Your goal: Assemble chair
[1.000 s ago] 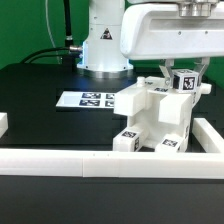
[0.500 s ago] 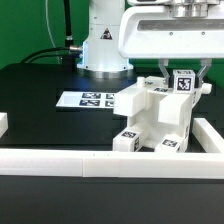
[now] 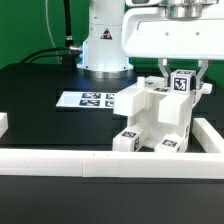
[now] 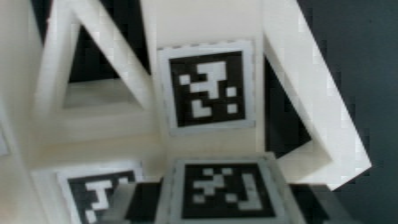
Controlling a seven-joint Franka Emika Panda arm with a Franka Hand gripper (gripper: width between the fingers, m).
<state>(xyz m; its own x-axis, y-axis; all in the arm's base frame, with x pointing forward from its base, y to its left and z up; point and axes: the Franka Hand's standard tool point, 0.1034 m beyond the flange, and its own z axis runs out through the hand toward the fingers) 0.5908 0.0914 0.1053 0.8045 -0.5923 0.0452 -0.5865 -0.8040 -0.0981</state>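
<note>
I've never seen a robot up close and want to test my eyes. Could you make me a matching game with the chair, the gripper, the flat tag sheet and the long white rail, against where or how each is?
Things:
1. chair
2. gripper
3. marker board
4. border rail

Places or states:
A. lying flat on the black table
B. closed on a tagged piece atop the chair
C. running long across the front of the exterior view
D. standing blocky on the exterior view's right

Pairs: 1-D, 2-B, 3-A, 4-C.

The exterior view's top edge cuts off the arm [image 3: 165, 35]. The chair [image 3: 155, 115] hides one end of the marker board [image 3: 85, 99]; the wrist view shows the chair blurred and cropped.
</note>
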